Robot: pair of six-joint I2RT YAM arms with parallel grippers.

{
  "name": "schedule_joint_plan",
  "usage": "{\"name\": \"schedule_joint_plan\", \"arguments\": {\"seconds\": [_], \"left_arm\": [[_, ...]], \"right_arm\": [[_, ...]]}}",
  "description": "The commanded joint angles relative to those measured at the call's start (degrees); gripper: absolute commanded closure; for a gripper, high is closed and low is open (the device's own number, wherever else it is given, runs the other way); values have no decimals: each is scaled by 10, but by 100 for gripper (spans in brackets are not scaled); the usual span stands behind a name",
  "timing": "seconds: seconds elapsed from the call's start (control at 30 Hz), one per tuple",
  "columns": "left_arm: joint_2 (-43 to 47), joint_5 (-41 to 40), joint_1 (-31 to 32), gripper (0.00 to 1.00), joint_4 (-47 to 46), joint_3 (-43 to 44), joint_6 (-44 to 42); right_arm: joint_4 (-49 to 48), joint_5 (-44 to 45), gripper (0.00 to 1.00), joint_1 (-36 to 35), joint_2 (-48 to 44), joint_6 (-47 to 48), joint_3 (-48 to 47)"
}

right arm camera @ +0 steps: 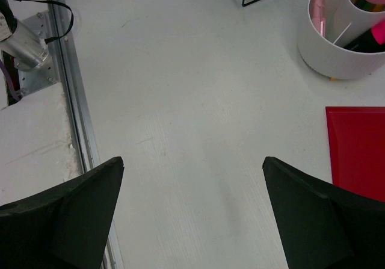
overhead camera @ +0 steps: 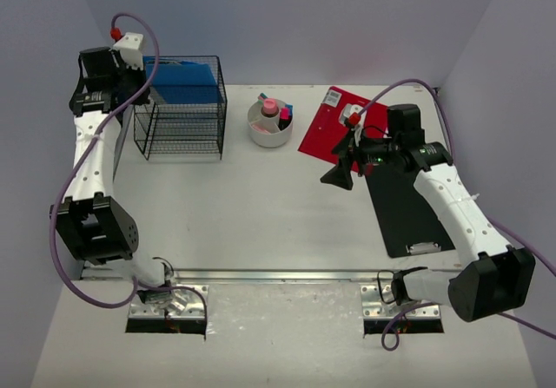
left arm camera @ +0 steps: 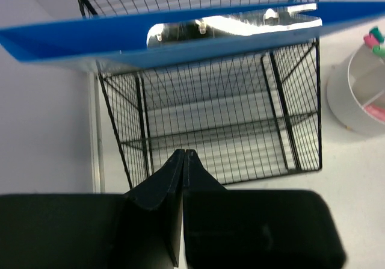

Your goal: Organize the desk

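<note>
Though illegibly small, a label (overhead camera: pixel 333 98) marks the red clipboard (overhead camera: pixel 323 134).

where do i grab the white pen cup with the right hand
Grip the white pen cup by its near rim wall, coming straight down with the right hand, jaws astride the wall, one inside an emptier compartment. It stands upright with an open top and thin wall, and is probably too wide to span.
</note>
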State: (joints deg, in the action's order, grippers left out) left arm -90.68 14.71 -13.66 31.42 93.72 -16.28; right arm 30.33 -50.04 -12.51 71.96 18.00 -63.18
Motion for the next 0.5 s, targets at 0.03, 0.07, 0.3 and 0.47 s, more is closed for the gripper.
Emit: {"name": "schedule_joint_plan", "arguments": {"seconds": [0.03,0.07,0.3,0.47], "left_arm": [[-71,5,6,100,-185,9,54],[-98,13,6,100,-188,35,61],[-220,37,5,100,-283,146,146],[-247,45,10,98,-396,146,213]], "right_arm": [[-18,-3,1,2,9,-3,-15],[-16,-2,1,2,10,-2,-15],[-7,3,1,1,19,3,-20],[-5,3,1,2,27,5,-24]]}}
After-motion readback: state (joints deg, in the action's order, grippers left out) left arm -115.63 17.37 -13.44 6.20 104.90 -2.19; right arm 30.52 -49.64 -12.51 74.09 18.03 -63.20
